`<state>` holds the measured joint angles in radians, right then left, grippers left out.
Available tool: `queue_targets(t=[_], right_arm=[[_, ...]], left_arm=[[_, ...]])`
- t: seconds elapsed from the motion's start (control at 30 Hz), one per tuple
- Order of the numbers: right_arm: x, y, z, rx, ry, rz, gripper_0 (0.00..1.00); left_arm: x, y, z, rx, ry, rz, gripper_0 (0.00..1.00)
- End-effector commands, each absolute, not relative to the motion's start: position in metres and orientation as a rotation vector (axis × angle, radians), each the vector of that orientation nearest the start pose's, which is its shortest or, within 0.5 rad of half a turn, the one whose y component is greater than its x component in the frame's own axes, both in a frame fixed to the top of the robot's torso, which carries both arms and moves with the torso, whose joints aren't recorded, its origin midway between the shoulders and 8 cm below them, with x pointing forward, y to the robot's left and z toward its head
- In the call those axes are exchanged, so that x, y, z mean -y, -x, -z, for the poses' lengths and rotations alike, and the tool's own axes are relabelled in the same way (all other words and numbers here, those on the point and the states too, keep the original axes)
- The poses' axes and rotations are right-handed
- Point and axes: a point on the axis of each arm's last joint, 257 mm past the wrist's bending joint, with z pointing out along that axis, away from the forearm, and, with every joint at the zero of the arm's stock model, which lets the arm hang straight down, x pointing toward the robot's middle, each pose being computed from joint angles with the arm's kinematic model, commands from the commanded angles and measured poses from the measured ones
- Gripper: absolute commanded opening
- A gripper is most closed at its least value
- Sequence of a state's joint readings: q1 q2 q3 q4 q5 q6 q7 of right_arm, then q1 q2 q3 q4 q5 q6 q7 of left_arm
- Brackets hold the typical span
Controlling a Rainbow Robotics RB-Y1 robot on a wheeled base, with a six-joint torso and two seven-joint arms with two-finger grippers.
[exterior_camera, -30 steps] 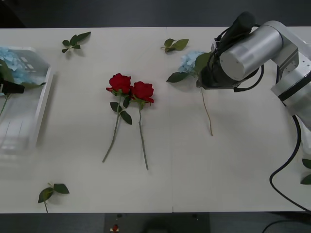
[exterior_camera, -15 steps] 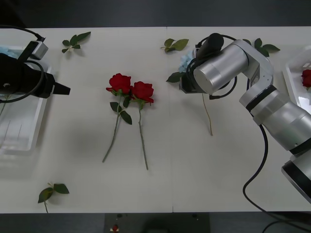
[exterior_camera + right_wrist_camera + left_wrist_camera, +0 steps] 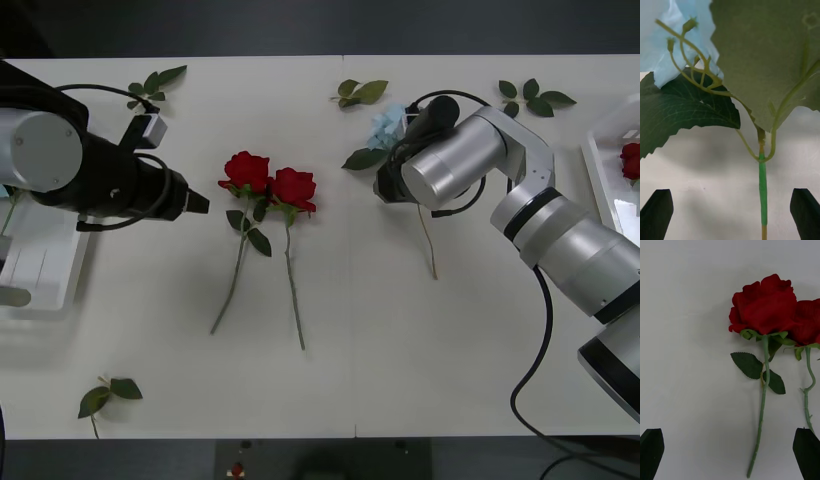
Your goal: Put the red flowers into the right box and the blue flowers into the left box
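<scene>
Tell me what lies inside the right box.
One red rose lies in the right box at the table's right edge. The frame cuts off the rest of the tray, so anything more in it goes unseen.

Two red flowers (image 3: 270,183) lie mid-table (blooms touching).

Matt fabric-like red flowers (image 3: 270,183) lie on a smooth matt table (image 3: 400,340) beside a translucent plastic left box (image 3: 40,270).
</scene>
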<state>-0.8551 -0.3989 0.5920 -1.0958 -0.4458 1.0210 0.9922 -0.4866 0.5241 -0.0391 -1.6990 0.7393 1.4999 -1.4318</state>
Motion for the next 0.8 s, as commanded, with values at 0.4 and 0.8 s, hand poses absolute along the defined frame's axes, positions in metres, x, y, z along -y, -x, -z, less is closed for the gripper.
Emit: queue_targets(t=[0.4, 0.8], right_arm=[[0.125, -0.634, 0.253, -2.400, 0.092, -0.094, 0.34], [0.129, -0.637, 0.254, -2.396, 0.080, -0.101, 0.00]], left_arm=[[-0.164, -0.506, 0.259, -2.572, -0.122, 0.201, 1.00], [-0.142, -0.524, 0.276, -2.569, -0.114, 0.130, 1.00]])
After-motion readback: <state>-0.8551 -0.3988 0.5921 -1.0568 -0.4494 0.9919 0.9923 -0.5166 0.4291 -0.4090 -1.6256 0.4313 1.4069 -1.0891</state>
